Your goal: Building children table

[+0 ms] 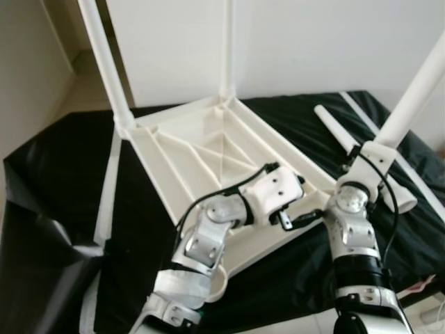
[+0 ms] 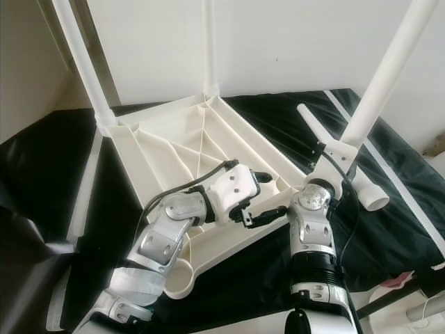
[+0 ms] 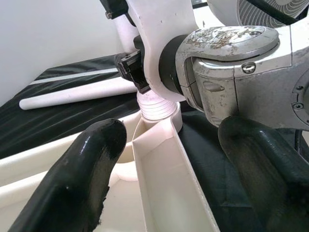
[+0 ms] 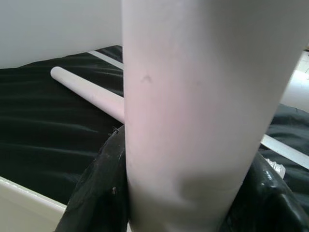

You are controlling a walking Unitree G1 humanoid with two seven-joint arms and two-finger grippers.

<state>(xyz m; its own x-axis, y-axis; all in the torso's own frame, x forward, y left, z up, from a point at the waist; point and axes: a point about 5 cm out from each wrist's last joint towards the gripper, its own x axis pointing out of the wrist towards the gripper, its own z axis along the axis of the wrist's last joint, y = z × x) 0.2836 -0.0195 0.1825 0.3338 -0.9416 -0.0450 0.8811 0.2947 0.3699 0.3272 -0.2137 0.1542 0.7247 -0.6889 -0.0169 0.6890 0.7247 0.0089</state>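
Table top lying upside down on black sheet, right gripper fitting a leg.
Eye views: top [image 1: 208,149] lying inverted; right gripper [image 1: 368,156] clamping leg [image 1: 417,90] at corner. Left wrist view: left gripper [image 3: 169,164] spread, straddling a rib. Right wrist view: fingers [image 4: 104,193] pinching leg.

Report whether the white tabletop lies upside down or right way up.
Upside down: white plastic tabletop shows ribbed underside on black sheet, legs pointing upward.

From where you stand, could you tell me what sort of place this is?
Probably a room in a home, used for furniture assembly: plain white walls, a black plastic sheet spread as a work surface, and an upturned white plastic tabletop having its legs fitted.
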